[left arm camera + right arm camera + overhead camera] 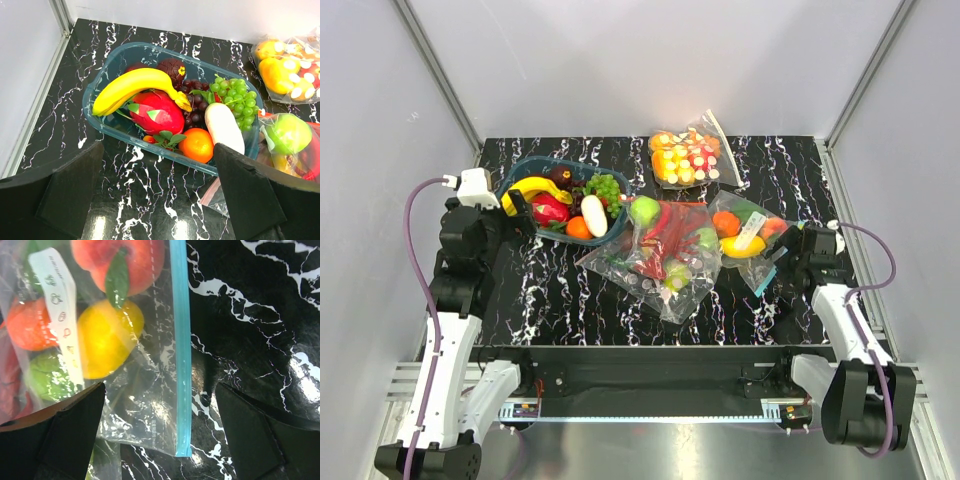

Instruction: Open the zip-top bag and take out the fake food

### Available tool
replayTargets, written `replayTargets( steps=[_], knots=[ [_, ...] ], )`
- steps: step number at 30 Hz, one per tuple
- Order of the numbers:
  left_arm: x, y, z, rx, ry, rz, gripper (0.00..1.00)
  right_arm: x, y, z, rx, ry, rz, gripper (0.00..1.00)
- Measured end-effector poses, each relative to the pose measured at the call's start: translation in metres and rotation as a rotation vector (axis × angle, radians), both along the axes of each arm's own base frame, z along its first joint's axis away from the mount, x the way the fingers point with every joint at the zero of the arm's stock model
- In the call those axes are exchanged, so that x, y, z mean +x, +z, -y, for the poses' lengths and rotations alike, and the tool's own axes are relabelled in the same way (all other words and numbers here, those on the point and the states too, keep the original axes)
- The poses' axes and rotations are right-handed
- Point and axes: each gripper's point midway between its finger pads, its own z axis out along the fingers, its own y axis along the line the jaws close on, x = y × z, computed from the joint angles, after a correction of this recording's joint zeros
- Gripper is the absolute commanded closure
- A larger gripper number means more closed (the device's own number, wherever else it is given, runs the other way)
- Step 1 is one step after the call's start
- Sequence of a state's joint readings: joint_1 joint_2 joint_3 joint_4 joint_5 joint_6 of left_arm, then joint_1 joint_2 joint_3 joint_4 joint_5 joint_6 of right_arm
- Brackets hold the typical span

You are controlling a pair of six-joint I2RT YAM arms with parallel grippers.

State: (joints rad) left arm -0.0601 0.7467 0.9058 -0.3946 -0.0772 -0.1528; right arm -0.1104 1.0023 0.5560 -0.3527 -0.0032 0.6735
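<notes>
Overhead and wrist views of the black marbled desk [550, 290]. The zip-top bag [150, 365] lies flat on the right half of the desk, its teal zipper strip [181, 340] running along the edge that faces the right arm. The fake food [107, 337] is inside the bag: a yellow piece, a red-orange peach [120, 255] with a green leaf, an orange [27, 325] and a green fruit [45, 377], beside a white label [60, 310].

The right end effector [159, 410] is released, with its jaws spread wide to either side of the zipper strip and nothing between them gripped (contact with the plastic cannot be judged). The left end effector [157, 165] is likewise released and empty. It hangs just in front of a teal bin [100, 85] holding a banana [135, 85], grapes [235, 97] and other fruit.

A larger bag of red peppers [660, 250] lies between the bin and the zip-top bag. A small bag of orange and red-white pieces [685, 158] sits at the far edge.
</notes>
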Motion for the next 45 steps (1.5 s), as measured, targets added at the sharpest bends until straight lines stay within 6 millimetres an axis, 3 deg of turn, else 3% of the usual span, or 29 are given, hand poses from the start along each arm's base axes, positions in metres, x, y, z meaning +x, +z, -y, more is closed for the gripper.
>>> replayTargets(
  steps=[10,14,18,19,25,28,30,33,40,45],
  knots=[
    [0.000,0.000,0.003,0.005,-0.022,0.000,0.01,0.007,-0.026,-0.005,0.045,0.008,-0.023,0.01],
    [0.000,0.000,0.004,0.010,-0.031,-0.001,0.01,0.018,-0.029,-0.011,0.076,0.030,0.021,0.13],
    [0.000,-0.001,0.005,0.015,-0.038,-0.002,0.01,0.026,-0.030,-0.017,0.104,0.060,0.069,0.34],
    [0.000,-0.002,0.005,0.015,-0.040,-0.004,0.01,0.028,-0.029,-0.019,0.109,0.068,0.080,0.50],
    [0.000,-0.008,0.007,0.019,-0.051,-0.016,0.01,0.039,-0.018,-0.021,0.106,0.096,0.133,0.91],
    [0.000,-0.007,0.008,0.021,-0.061,-0.015,0.01,0.042,-0.008,-0.019,0.088,0.105,0.152,1.00],
    [0.000,-0.007,0.012,0.022,-0.081,-0.013,0.01,0.045,0.006,-0.016,0.061,0.110,0.177,1.00],
    [0.000,-0.006,0.020,0.023,-0.123,-0.006,0.01,0.050,0.044,-0.011,0.003,0.120,0.250,1.00],
    [-0.001,-0.008,0.032,0.018,-0.188,-0.003,0.01,0.062,0.183,-0.005,-0.147,0.184,0.530,1.00],
    [-0.002,-0.007,0.039,0.010,-0.223,0.003,0.01,0.055,0.255,-0.028,-0.157,0.334,0.662,1.00]
  ],
)
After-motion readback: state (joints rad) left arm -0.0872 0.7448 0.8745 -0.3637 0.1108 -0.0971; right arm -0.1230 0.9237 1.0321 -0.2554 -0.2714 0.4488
